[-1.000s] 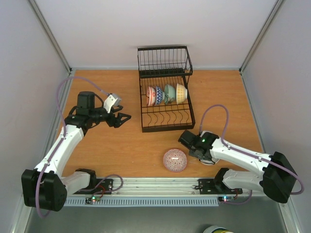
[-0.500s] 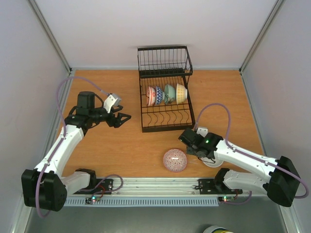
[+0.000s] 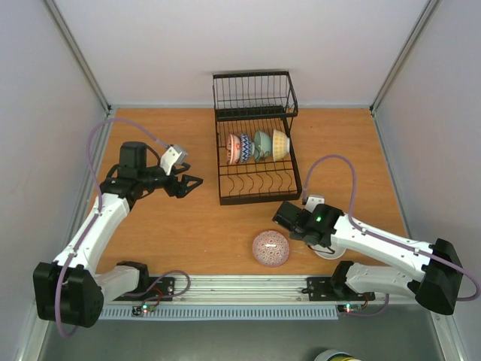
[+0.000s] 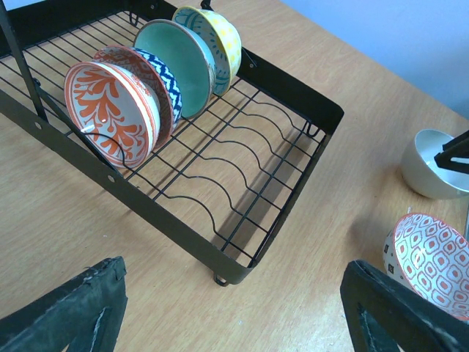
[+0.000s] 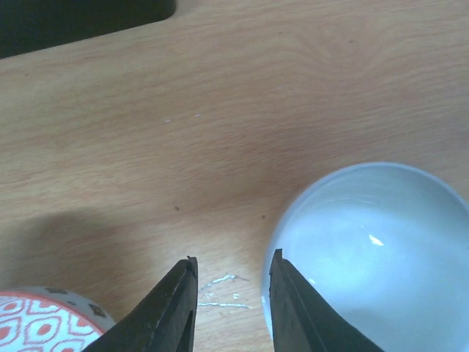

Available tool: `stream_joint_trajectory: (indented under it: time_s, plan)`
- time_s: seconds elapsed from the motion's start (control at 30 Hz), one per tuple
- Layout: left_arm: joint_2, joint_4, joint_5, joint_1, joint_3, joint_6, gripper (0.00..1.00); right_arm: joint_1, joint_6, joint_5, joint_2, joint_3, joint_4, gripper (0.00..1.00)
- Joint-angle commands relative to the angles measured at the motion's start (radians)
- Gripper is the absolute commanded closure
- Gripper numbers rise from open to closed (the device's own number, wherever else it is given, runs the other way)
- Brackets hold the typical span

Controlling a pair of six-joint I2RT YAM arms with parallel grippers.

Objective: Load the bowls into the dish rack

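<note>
at the lower right of the overhead frame, the right gripper (image 5: pixel 233 258) hangs low over the wooden table (image 3: pixel 173 226), fingers a little apart with only bare wood between them. the plain white round ceramic bowl (image 5: pixel 366 249) sits mouth-up just right of them in the wrist frame, its rim beside the right-hand finger, not between the two; gripping that rim likely needs a small rightward shift. the right arm is nearer. the left gripper (image 3: pixel 194 183), spread wide and empty, hovers left of the black wire dish rack (image 3: pixel 259 201). count: four bowls (image 4: pixel 176 66) racked on edge, two loose, the other a red-patterned mouth-up bowl (image 3: pixel 270 248).
</note>
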Motion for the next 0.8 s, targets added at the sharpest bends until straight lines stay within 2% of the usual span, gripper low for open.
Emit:
stream_joint_trajectory:
  time_s: [0.0,0.2,0.5,0.7,0.77]
  plan:
    - [-0.005,0.042,0.004,-0.001,-0.012,0.012,0.20,0.013,0.105,0.077,0.031,0.035,-0.131,0.70]
    - [-0.007,0.041,0.005,-0.001,-0.012,0.011,0.20,0.013,0.123,0.049,0.068,-0.006,-0.108,0.68]
    - [-0.008,0.039,0.006,-0.001,-0.010,0.010,0.20,0.013,0.097,-0.027,0.127,-0.077,0.034,0.71]
    - [-0.013,0.038,0.006,-0.001,-0.012,0.011,0.20,0.013,0.085,-0.034,0.162,-0.088,0.068,0.80]
    - [-0.012,0.038,0.006,-0.001,-0.012,0.011,0.20,0.013,0.093,-0.026,0.160,-0.082,0.054,0.89]
